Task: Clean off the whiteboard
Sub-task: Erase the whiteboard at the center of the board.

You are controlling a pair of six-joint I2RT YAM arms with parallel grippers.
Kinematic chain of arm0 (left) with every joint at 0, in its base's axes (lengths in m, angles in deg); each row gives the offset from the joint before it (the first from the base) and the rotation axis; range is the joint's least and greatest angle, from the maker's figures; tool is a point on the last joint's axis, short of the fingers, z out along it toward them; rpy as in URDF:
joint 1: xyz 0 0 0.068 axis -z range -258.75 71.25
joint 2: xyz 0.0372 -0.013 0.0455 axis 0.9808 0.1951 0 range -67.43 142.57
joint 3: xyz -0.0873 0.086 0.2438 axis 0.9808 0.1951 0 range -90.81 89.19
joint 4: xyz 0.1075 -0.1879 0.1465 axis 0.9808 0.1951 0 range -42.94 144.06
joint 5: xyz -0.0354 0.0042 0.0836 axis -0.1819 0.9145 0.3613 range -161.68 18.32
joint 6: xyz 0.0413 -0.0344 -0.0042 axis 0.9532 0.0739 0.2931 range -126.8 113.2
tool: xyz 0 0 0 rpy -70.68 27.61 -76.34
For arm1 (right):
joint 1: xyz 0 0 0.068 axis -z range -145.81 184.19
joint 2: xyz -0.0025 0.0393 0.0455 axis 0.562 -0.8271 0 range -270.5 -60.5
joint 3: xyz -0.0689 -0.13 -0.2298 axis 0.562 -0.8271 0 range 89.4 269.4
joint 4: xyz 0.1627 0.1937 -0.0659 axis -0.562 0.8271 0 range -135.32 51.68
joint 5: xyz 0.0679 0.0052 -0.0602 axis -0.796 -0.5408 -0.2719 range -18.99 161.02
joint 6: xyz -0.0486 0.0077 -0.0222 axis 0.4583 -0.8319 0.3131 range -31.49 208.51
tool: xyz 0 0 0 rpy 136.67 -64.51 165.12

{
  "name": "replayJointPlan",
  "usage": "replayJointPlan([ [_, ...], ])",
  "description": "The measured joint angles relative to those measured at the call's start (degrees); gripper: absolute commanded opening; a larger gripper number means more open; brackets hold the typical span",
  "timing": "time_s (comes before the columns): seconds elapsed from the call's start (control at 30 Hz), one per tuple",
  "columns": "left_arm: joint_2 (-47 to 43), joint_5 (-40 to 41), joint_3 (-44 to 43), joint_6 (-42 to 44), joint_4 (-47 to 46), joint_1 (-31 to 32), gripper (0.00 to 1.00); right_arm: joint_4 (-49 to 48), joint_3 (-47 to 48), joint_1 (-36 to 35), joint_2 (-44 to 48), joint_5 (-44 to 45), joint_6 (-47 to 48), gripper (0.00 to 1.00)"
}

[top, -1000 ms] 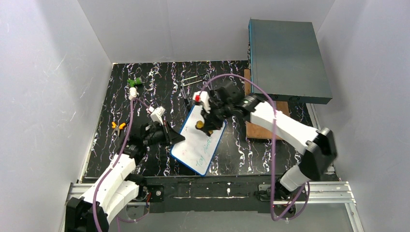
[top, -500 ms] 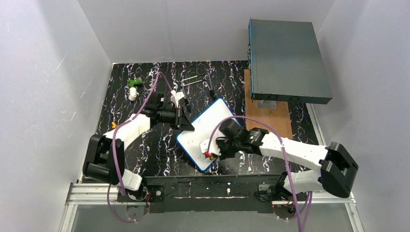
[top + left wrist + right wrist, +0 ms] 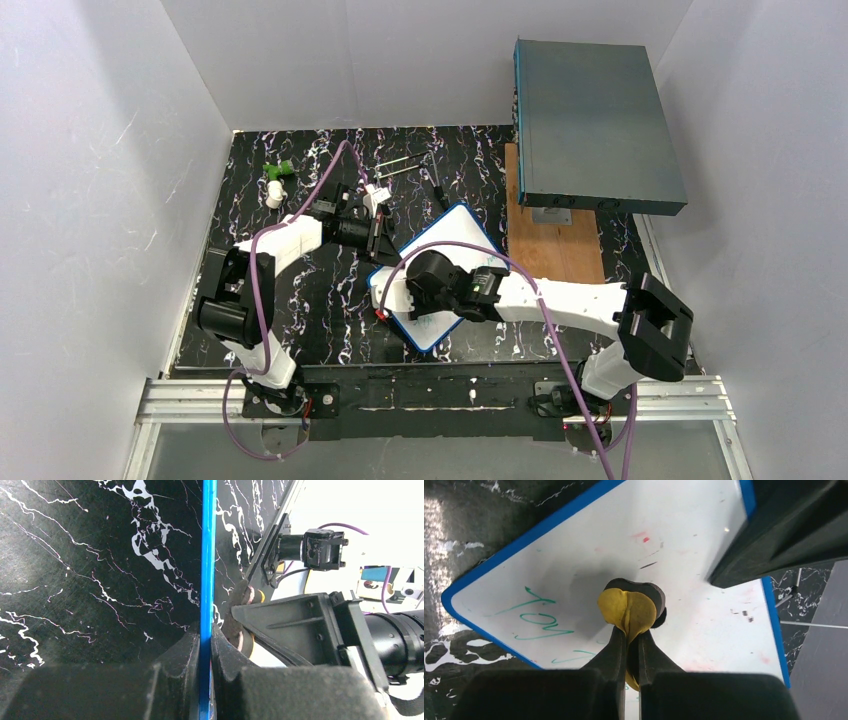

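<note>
Whiteboard [image 3: 206,540] edge inside left gripper [image 3: 205,635]

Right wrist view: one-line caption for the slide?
Right gripper clamps a yellow eraser pad on the whiteboard, beside green writing not yet wiped.

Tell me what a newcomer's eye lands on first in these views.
The blue-framed whiteboard mid-table grabs attention: the left gripper pinches its blue edge, while the right gripper holds a yellow-and-black eraser pad on its face. Green writing shows near one corner of the board. A large grey-teal box sits at the back right.
</note>
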Motion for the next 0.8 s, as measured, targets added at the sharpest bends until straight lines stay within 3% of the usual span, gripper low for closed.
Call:
replayJointPlan([
  [0.43,0.00,0.04,-0.02,2.08,1.84,-0.28,0.00,5.64,-8.59,-5.51,-0.07,-7.06,6.67,0.01],
  [0.8,0.00,0.11,-0.37,2.71,1.81,-0.66,0.00,1.27,-4.81,-6.32,-3.13,1.92,2.93,0.01],
])
